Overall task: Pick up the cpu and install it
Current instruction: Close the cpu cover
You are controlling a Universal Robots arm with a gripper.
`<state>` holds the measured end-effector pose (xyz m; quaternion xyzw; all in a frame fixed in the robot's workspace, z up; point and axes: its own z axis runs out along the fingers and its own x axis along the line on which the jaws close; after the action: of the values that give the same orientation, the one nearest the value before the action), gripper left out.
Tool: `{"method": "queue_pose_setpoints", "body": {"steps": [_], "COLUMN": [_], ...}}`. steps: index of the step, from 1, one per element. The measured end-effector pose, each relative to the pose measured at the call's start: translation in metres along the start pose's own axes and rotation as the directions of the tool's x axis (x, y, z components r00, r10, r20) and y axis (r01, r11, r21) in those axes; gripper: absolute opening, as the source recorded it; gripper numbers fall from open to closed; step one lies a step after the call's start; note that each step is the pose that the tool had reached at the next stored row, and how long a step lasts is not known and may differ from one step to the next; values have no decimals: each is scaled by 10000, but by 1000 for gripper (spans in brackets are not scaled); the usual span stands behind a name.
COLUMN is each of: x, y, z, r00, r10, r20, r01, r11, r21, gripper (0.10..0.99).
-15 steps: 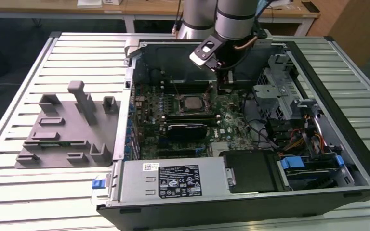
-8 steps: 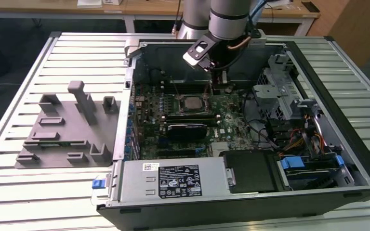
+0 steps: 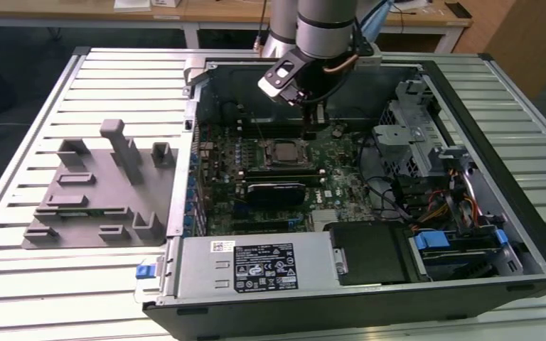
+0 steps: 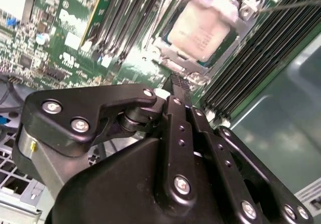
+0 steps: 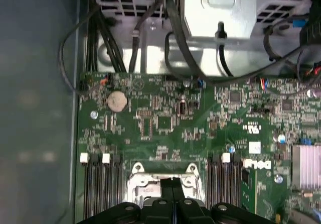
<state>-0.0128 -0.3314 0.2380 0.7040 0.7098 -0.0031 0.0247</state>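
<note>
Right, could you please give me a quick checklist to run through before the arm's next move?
1. The cpu lies inside the socket frame: ok.
2. The cpu is seated flat and correctly oriented: cannot tell.
3. The gripper is shut and holding nothing: ok.
4. The gripper is apart from the cpu, beside the socket frame: ok.
5. Latching of the socket frame: cannot tell.

1 cpu (image 4: 200, 33), 1 gripper (image 4: 179, 86), 1 motherboard (image 5: 160, 123) and 1 case (image 3: 368, 312).
</note>
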Motion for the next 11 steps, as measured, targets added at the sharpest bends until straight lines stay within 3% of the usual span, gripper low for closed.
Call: {"method": "queue_pose_setpoints", "body": {"steps": [5, 11], "x": [1, 1], "y": [-86, -115], "z": [-1, 23], "r00": [10000, 10000], "r10": [0, -1], "r20": [-1, 0], "r01": [0, 1], "r11": [10000, 10000], "r21": [0, 3], "gripper": [106, 106]}}
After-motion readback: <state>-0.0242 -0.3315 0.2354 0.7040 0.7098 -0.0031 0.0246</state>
